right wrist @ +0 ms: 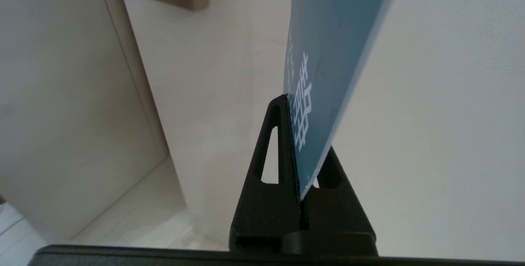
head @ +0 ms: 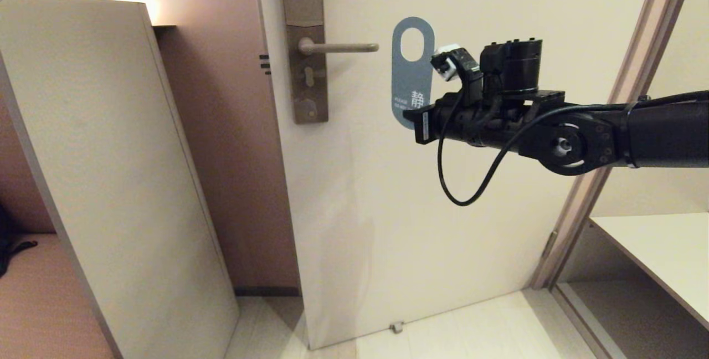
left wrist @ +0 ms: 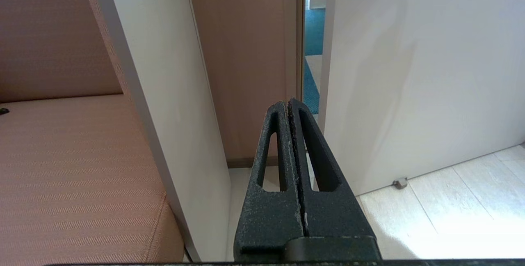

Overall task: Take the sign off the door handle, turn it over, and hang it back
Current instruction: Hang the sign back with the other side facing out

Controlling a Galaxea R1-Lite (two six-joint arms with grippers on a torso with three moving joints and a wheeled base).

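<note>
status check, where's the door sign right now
Right gripper shut on sign, holding its lower end upright, off and right of door handle. Left gripper shut, parked low. Nothing between sign and handle.

Pale floor runs under the door, a small doorstop sitting on it right at the door's bottom edge, near its corner.

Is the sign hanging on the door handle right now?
No. In the head view the sign is off the door handle, beside its free end, held upright by the right gripper.
</note>
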